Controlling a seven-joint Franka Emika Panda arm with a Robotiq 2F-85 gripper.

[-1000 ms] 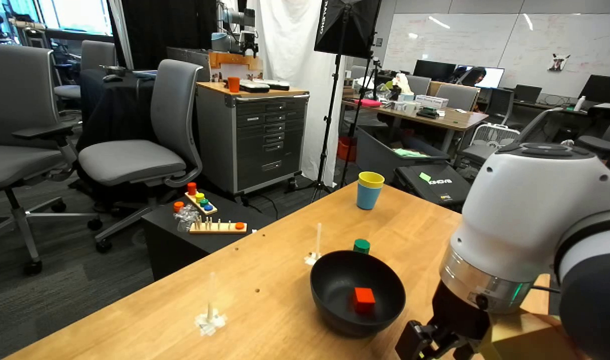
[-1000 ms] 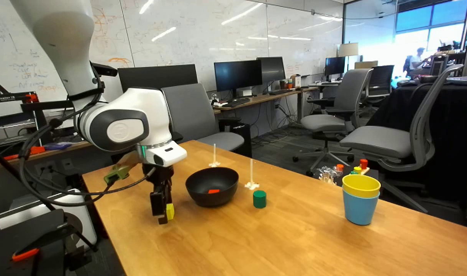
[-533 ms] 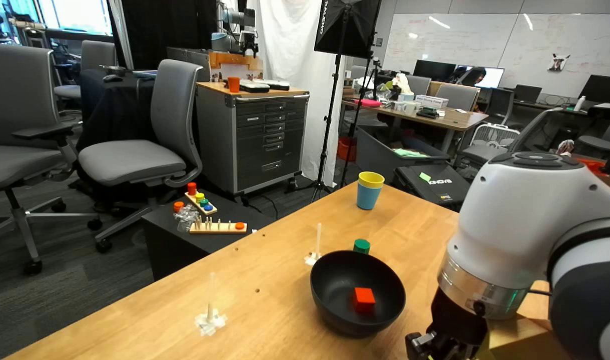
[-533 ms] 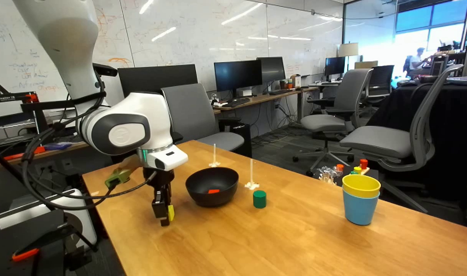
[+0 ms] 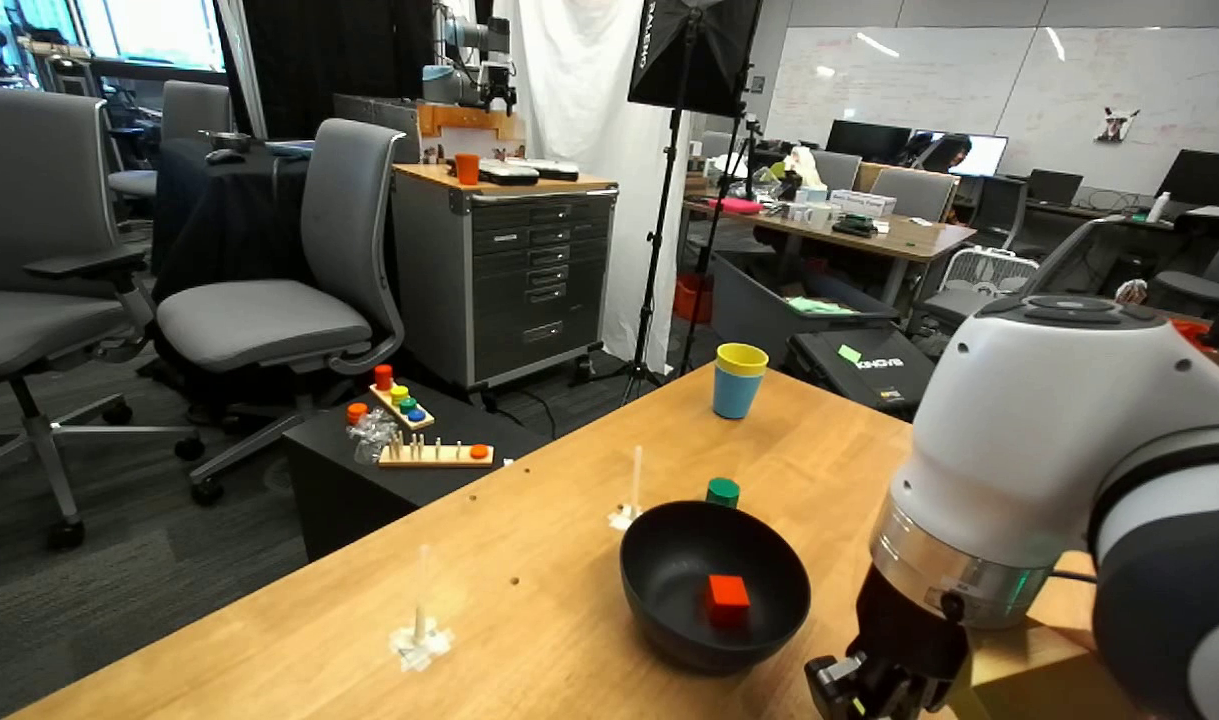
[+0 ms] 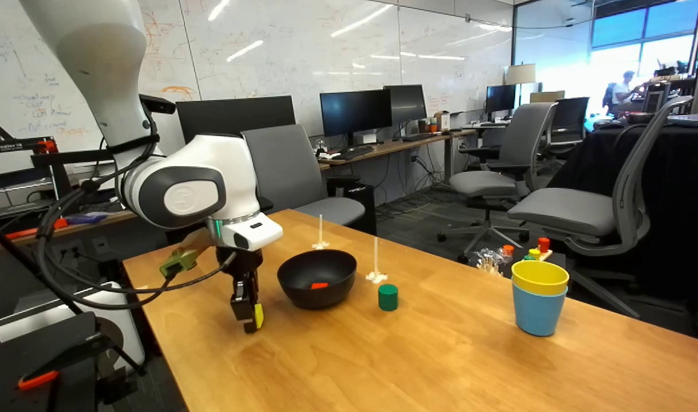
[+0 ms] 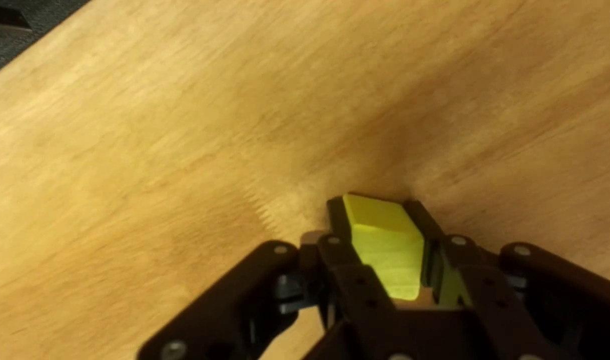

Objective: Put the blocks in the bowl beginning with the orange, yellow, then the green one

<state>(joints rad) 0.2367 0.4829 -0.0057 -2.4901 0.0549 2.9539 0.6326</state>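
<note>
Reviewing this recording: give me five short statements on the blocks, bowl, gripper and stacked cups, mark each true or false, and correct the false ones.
1. The orange block lies inside the bowl. True.
2. The gripper is open and holds nothing. False: it is closed on the yellow block.
3. The green block stands on the table, outside the bowl. True.
4. The bowl is upside down. False: it stands upright, open side up.
5. The yellow cup sits in the blue cup. True.

arm (image 6: 180,163) bent | tool (image 7: 381,220) pointing down | fingers (image 7: 339,220) clamped, slightly parted
</note>
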